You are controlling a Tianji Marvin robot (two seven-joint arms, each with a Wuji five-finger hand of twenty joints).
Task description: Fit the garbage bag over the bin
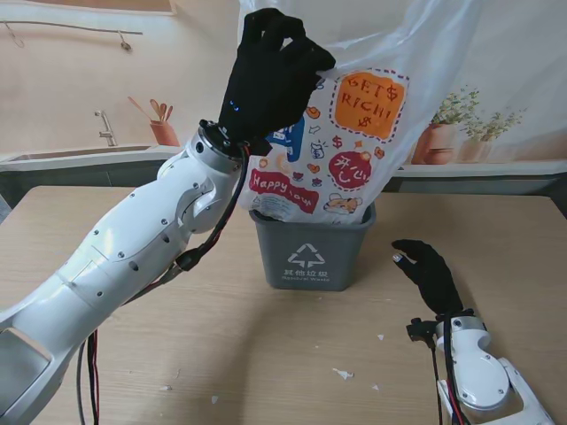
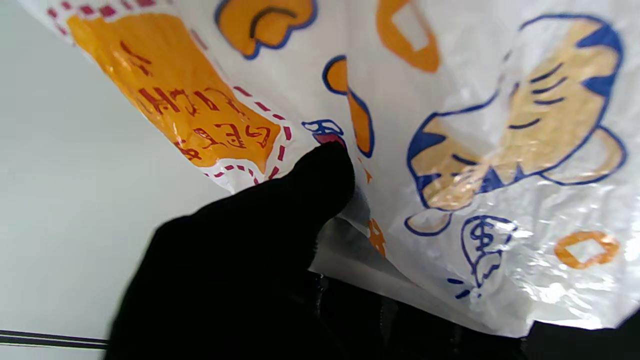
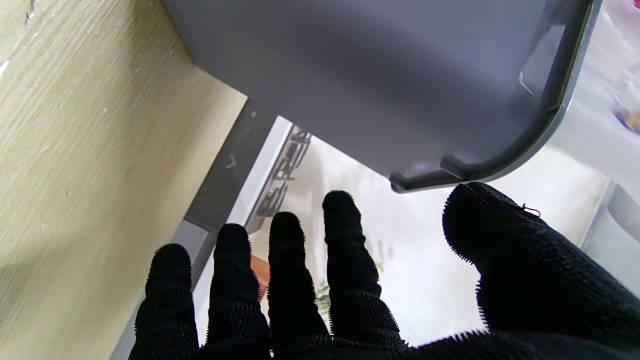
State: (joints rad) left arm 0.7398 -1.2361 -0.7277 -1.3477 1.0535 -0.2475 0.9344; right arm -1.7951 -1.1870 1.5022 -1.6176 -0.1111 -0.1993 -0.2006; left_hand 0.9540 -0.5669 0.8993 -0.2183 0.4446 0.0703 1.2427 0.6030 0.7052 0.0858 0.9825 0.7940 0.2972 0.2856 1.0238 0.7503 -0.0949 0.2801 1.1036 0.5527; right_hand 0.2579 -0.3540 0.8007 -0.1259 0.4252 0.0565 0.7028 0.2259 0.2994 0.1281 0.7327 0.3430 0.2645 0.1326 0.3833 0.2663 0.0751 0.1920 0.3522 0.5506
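A translucent white garbage bag [image 1: 372, 133] printed with orange, red and blue cartoons hangs high over the table. Its lower end dips into the grey bin [image 1: 310, 252], which stands upright mid-table with a recycling mark on its front. My black-gloved left hand [image 1: 270, 75] is raised well above the bin and is shut on the bag's upper left edge; the left wrist view shows a finger [image 2: 320, 175] pinching the printed bag [image 2: 450, 125]. My right hand [image 1: 431, 270] rests low to the bin's right, open, fingers [image 3: 345, 230] spread beside the bin wall [image 3: 375, 85], touching nothing.
Small white scraps [image 1: 342, 374] lie on the wooden table [image 1: 133, 212] nearer to me than the bin. A counter with a sink tap [image 1: 104, 128] and a utensil pot [image 1: 164, 131] runs along the far wall.
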